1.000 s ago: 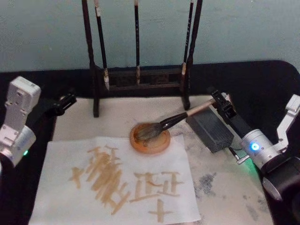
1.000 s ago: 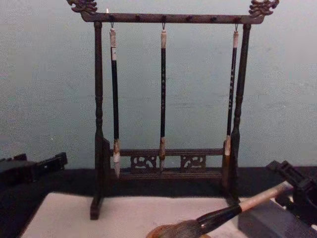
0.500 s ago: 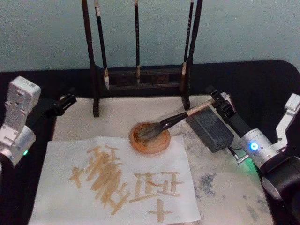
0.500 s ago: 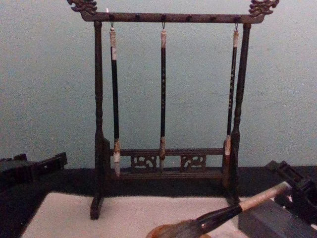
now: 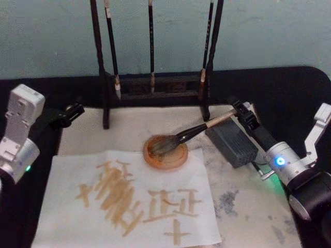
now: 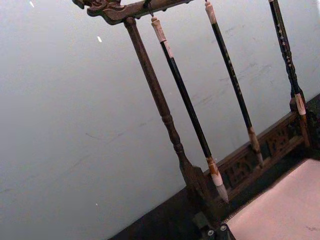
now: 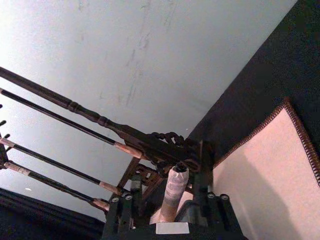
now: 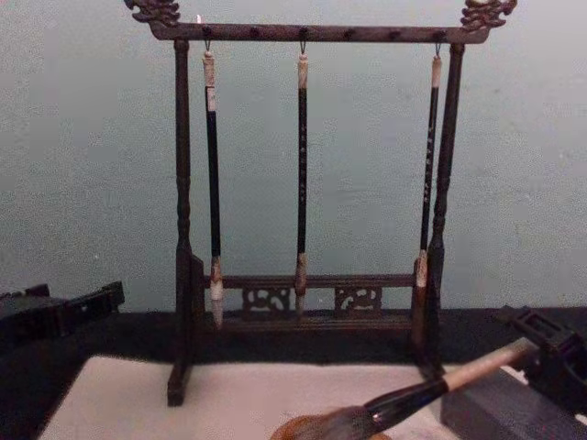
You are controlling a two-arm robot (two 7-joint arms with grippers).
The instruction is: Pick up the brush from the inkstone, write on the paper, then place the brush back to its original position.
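My right hand (image 5: 239, 109) sat open astride the brush's (image 5: 194, 130) handle end, not gripping.
Bristles lay in the inkstone (image 5: 178, 161) at the paper's (image 5: 67, 217) far edge; I judged it light, stiff-handled and soft-tipped, best held on the pale handle. Left hand (image 5: 74, 110) parked far left.

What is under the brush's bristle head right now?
The brush lays its bristles on the round brown inkstone; its rim shows, but the centre beneath the bristles is covered.

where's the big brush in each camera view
head: brush, centre right, bristles on the round dish, handle at the right pincer
chest: brush, bottom right, handle rising rightward
right wrist: pale handle end, before the rack's base
left wrist: wooden rack, thin hanging brushes
shared landmark: the wooden rack
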